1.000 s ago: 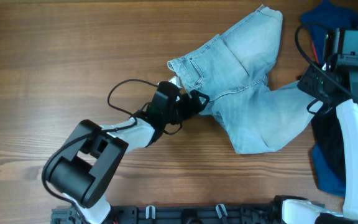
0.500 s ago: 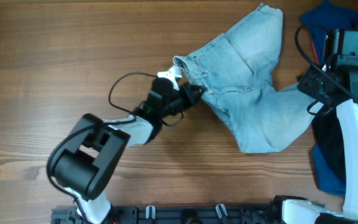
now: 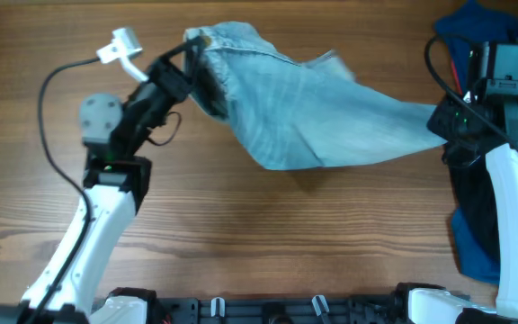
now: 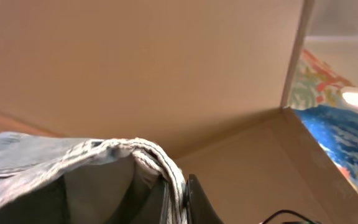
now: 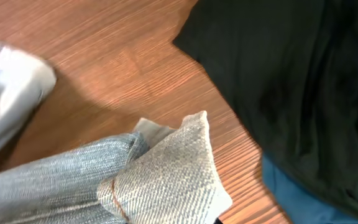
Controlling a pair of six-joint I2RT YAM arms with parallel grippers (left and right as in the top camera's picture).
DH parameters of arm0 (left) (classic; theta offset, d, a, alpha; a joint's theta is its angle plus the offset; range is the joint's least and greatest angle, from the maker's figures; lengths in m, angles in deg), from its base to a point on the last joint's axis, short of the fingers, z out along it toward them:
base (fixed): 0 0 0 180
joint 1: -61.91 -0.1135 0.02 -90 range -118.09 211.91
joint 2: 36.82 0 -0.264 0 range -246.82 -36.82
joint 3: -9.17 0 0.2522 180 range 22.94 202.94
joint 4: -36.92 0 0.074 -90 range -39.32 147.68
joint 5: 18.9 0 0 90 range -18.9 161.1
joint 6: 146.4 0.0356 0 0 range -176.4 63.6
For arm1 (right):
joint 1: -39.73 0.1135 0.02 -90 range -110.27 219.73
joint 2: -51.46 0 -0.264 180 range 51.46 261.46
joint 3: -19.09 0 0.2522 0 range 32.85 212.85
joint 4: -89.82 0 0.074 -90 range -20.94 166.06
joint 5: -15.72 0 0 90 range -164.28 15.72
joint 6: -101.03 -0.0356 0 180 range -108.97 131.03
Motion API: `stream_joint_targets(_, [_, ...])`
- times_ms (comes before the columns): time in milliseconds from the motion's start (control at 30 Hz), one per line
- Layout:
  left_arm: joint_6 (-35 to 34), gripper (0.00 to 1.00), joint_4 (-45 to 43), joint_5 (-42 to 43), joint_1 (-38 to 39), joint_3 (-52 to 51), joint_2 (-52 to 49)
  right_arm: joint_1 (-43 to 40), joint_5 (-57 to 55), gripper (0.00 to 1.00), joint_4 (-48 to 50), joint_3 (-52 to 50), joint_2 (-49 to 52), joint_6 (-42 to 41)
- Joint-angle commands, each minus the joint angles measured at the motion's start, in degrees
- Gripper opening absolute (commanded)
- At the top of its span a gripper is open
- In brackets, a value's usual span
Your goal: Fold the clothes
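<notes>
— Any writing or labels to read?
— None made out. Only orange stitching along the hem of the denim shorts (image 5: 166,174) in the right wrist view. Also a blurred blue and floral print at the edge of the left wrist view, too soft for letters.

— Where to look for the shorts?
— Just beside the black garment (image 3: 468,196) at one end, then drawn out far away from it over the wooden worktop (image 3: 241,234). Strung between both tools as one pale band with a loose fold hanging along one side. Raised off the worktop at the far end; impossible to tell for the middle.

— Long axis?
— Side to side in the overhead view, a little tilted. Lower in the picture near the black garment, higher at the far end. Leg hem toward the black garment, a thick stitched edge away from it.

— And the left tool (image 3: 192,58)?
— Fingers together, clamped on that bunched stitched edge, well apart from the black garment.

— The right tool (image 3: 439,121)?
— Pinched shut on the leg hem, right next to the black garment. Fingers mostly hidden in its own wrist view.

— Anything else by the black garment?
— A royal-blue garment (image 5: 291,193), touching it and showing from under its edge.
</notes>
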Motion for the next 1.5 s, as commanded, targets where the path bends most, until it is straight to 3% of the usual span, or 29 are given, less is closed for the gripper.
stream_joint_targets(0, [0.5,0.04,1.4,-2.5,-5.1,2.9,1.4,-0.6,-3.1,0.04,-0.9,1.6,-0.3,-0.9])
stream_joint_targets(167, [5.3,0.04,10.9,-2.4,-5.2,3.0,1.2,-0.6,-3.1,0.04,-1.0,1.6,-0.3,0.5])
stream_joint_targets(233, [8.9,0.11,16.3,-2.3,-4.5,3.0,1.0,-0.6,-3.1,0.04,-1.0,1.6,-0.3,0.5])
stream_joint_targets(300, [13.3,0.31,22.6,-2.3,-3.3,3.0,0.1,-0.6,-3.1,0.04,-1.0,1.6,-0.3,0.4])
stream_joint_targets(400, [19.1,0.39,30.8,-6.2,-1.5,3.0,-3.6,-0.6,-3.1,0.04,-1.0,1.6,-0.3,0.4])
stream_joint_targets(500, [19.8,0.47,31.9,-7.5,-0.6,3.0,-9.7,-0.6,-3.1,0.04,-1.5,1.6,-0.3,0.5])
stream_joint_targets(700, [16.8,0.41,35.9,9.3,1.5,3.0,-15.5,-0.6,-3.1,0.04,-2.3,1.6,-0.3,1.9])
stream_joint_targets(1000, [26.0,0.47,66.3,9.2,10.1,2.9,-15.5,-0.6,-3.1,0.04,-1.6,1.6,-0.3,1.9])
stream_joint_targets(1100, [29.5,0.49,73.0,5.4,13.7,2.9,-15.5,-0.6,-3.1,0.04,-1.7,1.6,-0.3,1.9])
stream_joint_targets(1267, [30.8,0.64,76.7,-12.2,19.8,2.4,-15.5,-0.6,-3.1,0.04,-1.8,1.6,-0.3,1.9])
stream_joint_targets(1467, [31.0,0.67,73.8,-12.7,25.5,2.0,-16.3,-0.6,-3.1,0.04,-2.0,1.6,-0.3,1.9])
